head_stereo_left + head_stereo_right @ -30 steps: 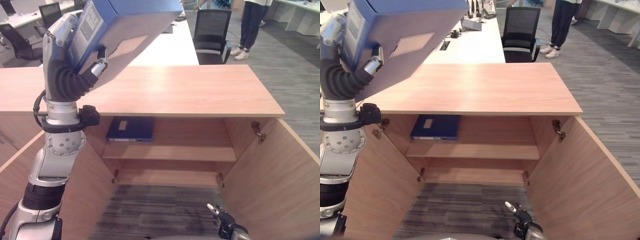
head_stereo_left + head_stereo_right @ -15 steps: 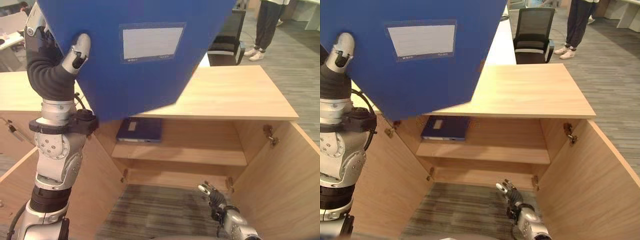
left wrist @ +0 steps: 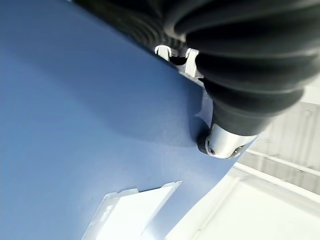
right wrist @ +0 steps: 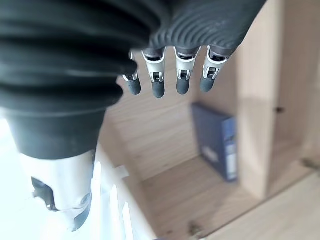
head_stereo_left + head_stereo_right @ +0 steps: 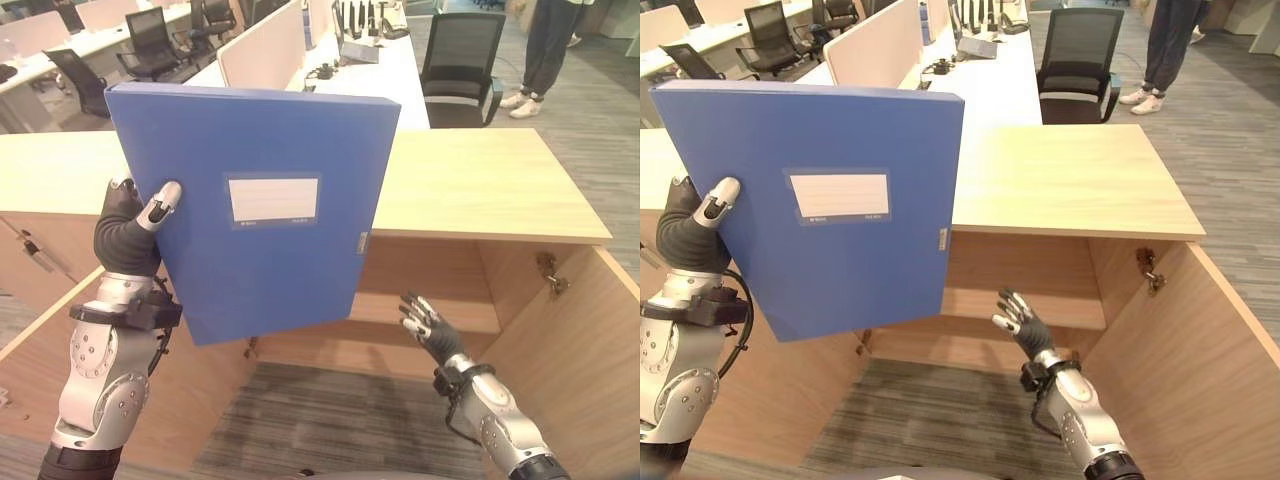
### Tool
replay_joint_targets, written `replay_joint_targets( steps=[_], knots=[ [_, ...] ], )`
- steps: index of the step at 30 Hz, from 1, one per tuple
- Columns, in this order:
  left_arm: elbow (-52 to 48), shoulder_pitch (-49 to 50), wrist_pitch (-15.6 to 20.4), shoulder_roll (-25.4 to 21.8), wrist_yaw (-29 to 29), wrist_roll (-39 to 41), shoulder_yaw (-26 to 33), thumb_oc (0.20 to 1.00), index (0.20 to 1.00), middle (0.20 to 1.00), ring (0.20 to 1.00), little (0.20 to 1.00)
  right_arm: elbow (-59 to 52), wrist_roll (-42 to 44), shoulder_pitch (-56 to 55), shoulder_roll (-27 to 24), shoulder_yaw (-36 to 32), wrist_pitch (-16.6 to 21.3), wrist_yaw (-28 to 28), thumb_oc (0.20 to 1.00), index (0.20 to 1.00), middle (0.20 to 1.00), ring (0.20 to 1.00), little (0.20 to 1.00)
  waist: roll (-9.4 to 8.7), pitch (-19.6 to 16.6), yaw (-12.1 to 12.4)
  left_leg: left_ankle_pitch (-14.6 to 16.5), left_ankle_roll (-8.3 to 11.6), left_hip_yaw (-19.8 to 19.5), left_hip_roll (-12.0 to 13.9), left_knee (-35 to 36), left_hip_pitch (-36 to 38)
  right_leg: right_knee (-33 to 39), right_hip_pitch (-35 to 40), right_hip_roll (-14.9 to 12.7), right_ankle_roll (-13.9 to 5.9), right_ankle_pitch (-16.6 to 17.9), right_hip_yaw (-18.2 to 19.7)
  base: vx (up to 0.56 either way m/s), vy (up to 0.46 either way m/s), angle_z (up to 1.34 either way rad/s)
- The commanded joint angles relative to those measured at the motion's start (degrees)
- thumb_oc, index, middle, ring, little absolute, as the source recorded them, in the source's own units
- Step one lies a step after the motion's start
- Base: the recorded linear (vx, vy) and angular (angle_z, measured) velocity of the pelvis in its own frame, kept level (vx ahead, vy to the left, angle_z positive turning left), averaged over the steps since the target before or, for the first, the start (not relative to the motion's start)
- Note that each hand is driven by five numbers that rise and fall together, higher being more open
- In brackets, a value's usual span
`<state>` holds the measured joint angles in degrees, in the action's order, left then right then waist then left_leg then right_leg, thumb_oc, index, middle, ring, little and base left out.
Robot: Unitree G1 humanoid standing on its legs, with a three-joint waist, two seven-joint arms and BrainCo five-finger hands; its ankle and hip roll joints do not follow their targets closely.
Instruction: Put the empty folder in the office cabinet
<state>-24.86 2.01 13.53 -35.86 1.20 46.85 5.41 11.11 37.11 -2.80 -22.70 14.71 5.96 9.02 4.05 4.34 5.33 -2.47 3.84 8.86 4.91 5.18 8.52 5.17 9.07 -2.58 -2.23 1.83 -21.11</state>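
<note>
Your left hand (image 5: 135, 215) pinches the blue folder (image 5: 265, 210) by its edge, holding it upright in front of the open cabinet (image 5: 480, 190). Your right hand (image 5: 430, 325) hovers low before the shelf (image 5: 455, 312), fingers (image 4: 157, 82) straight and spread, holding nothing.

1. Left hand (image 5: 130, 215): dark ribbed cover over back and wrist; silver thumb with dark tip.
2. Left forearm: silver-grey shell, round screw recesses, black clamp ring.
3. Right hand (image 5: 1018, 320): silver fingers, dark tips; dark ribbed wrist cover, silver-grey forearm.
</note>
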Motion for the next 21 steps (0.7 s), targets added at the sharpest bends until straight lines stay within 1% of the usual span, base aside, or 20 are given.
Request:
replay_joint_targets(
  steps=[1, 5, 7, 13, 15, 20, 21],
  knots=[
    [-0.6, -2.1, 1.8, -0.8, 0.9, -0.3, 2.8, 0.200, 0.200, 0.200, 0.200, 0.200, -6.4, 0.2, 3.7, -0.9, -1.0, 2.3, 2.2, 1.000, 1.000, 1.000, 1.000, 1.000, -3.20, 0.1, -0.2, 3.9, 0.97, -2.1, -1.0, -0.2, 0.8, -0.9, 2.4, -4.6, -5.46, -3.8, 3.4, 0.00, 0.000, 0.00],
    [-0.2, -1.6, 1.2, 0.5, 1.6, -2.0, 2.4, 0.200, 0.200, 0.200, 0.200, 0.200, -11.1, -0.1, 3.9, -2.9, -1.2, 1.9, 3.5, 1.000, 1.000, 1.000, 1.000, 1.000, -3.28, 0.1, -0.5, 4.0, 0.87, -2.0, -1.0, -0.2, 0.8, -0.9, 2.4, -4.6, -5.41, -3.9, 3.5, 0.00, 0.000, 0.00],
    [0.2, -1.8, 0.7, 1.0, 2.0, -3.7, 1.5, 0.200, 0.200, 0.200, 0.200, 0.200, -14.1, 1.1, 4.5, -3.6, -0.5, 1.6, 4.6, 1.000, 1.000, 1.000, 1.000, 1.000, -3.37, 0.3, -0.7, 4.1, 0.81, -2.0, -1.0, -0.2, 0.7, -0.9, 2.3, -4.6, -5.39, -3.9, 3.6, 0.00, 0.000, 0.00],
    [0.7, -3.1, 0.0, 1.6, 3.1, -5.4, -0.7, 0.200, 0.200, 0.200, 0.200, 0.200, -17.3, 2.3, 6.3, -4.1, 1.1, 0.7, 6.2, 1.000, 1.000, 1.000, 1.000, 1.000, -3.55, 0.2, -0.9, 4.2, 0.76, -1.9, -0.9, -0.2, 0.7, -0.9, 2.2, -4.7, -5.36, -4.0, 3.8, 0.00, 0.000, 0.00],
    [1.0, -4.3, -0.1, 1.9, 3.6, -6.5, -1.9, 0.200, 0.200, 0.200, 0.200, 0.200, -17.9, 2.4, 7.9, -3.6, 2.6, 0.6, 6.5, 1.000, 1.000, 1.000, 1.000, 1.000, -3.59, 0.2, -1.0, 4.2, 0.73, -1.8, -0.9, -0.2, 0.7, -1.0, 2.2, -4.7, -5.32, -3.9, 4.0, 0.00, 0.000, 0.00],
    [1.4, -5.2, -0.5, 2.8, 4.2, -7.4, -3.6, 0.200, 0.200, 0.200, 0.200, 0.200, -17.5, 1.8, 9.2, -2.7, 3.7, 0.5, 6.3, 1.000, 1.000, 1.000, 1.000, 1.000, -3.55, 0.2, -1.1, 4.2, 0.67, -1.7, -0.8, -0.2, 0.8, -0.9, 2.3, -4.8, -5.28, -4.0, 4.1, 0.00, 0.000, 0.00],
    [1.4, -5.6, -1.0, 3.1, 4.8, -7.8, -4.9, 0.200, 0.200, 0.200, 0.200, 0.200, -17.3, 2.0, 9.8, -1.9, 4.4, 0.4, 6.3, 1.000, 1.000, 1.000, 1.000, 1.000, -3.57, 0.1, -1.2, 4.3, 0.65, -1.6, -0.8, -0.2, 0.9, -0.9, 2.3, -4.8, -5.25, -3.9, 4.1, 0.00, 0.000, 0.00]
  ],
)
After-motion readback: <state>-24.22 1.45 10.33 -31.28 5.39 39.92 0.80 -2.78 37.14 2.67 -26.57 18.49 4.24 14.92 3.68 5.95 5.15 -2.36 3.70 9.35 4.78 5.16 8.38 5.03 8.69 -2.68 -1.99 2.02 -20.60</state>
